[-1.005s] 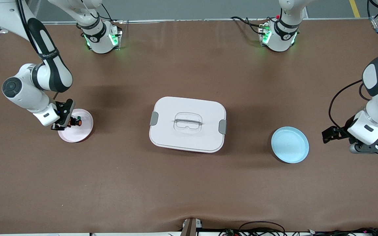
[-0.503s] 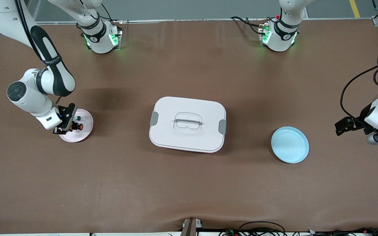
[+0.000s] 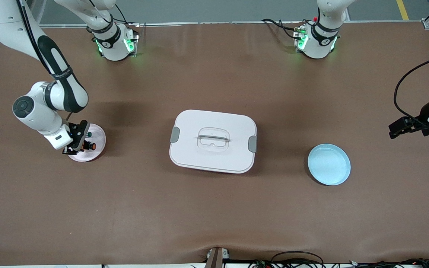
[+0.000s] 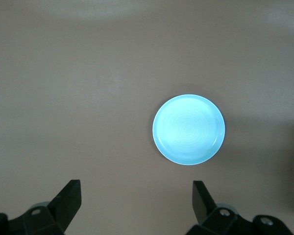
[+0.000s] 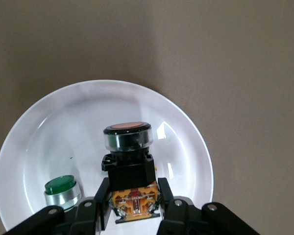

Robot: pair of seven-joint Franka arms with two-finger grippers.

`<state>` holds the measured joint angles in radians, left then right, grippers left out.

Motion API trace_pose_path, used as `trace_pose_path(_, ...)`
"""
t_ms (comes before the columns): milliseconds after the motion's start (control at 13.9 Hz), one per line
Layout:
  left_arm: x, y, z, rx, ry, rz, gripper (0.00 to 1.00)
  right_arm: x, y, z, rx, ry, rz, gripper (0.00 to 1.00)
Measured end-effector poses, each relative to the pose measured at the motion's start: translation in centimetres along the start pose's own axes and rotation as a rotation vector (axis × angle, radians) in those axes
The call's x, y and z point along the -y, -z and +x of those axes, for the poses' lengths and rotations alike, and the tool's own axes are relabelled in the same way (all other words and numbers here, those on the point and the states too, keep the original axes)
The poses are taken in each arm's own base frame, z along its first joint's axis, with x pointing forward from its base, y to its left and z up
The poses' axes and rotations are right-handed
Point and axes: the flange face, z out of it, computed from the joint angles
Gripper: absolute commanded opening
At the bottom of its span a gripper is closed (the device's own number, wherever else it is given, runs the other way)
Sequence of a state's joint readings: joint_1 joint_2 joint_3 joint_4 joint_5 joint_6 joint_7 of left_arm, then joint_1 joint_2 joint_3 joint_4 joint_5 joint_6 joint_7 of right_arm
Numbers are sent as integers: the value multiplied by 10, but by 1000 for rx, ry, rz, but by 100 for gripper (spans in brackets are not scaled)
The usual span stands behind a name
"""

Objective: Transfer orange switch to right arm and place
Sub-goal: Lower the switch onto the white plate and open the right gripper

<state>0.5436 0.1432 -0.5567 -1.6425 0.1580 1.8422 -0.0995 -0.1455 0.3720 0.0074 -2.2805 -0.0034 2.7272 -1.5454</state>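
the right end effector (image 5: pixel 135 208) is clenched on the orange switch (image 5: pixel 129 161), holding it just over the white plate (image 5: pixel 34 132) beside the green-capped switch (image 5: pixel 62 191). lower gently onto bare plate, clear of that switch, then release. the left end effector (image 4: pixel 136 205) waits released, above the tabletop near the blue plate (image 4: pixel 188 129).

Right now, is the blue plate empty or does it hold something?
Empty. The blue plate shows a bare surface in the left wrist view and the front view, with nothing resting on it.
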Motion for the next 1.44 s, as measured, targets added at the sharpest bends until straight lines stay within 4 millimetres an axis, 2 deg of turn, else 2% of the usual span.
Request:
trace_pose_path(287,-17,-4,0,11,0,-20,100,2,-15,-4,10,14,-2,0)
trace_pose_path(431,-23,6,-2,-1,12,-42,100,1,-18,-6,10,14,-5,0)
trace_pose_path(503,-26,15,-5,-14,15,-49,100,0,-18,-5,10,16,-7,7)
trace_pose_path(574,-28,25,-8,-27,14,-52,100,-1,-17,-5,10,17,-8,99)
trace_pose_path(718,-33,38,-18,-35,7,-50,100,-3,-16,-4,9,17,-13,100)
trace_pose_path(1077,-49,49,-32,-30,-18,-49,100,-10,-10,-5,10,16,-23,100)
trace_pose_path(1221,-45,53,-35,-29,-13,-47,100,-13,-8,-5,11,0,14,100)
trace_pose_path(1436,-36,61,-46,12,-5,-40,100,-16,6,2,19,-117,104,100)
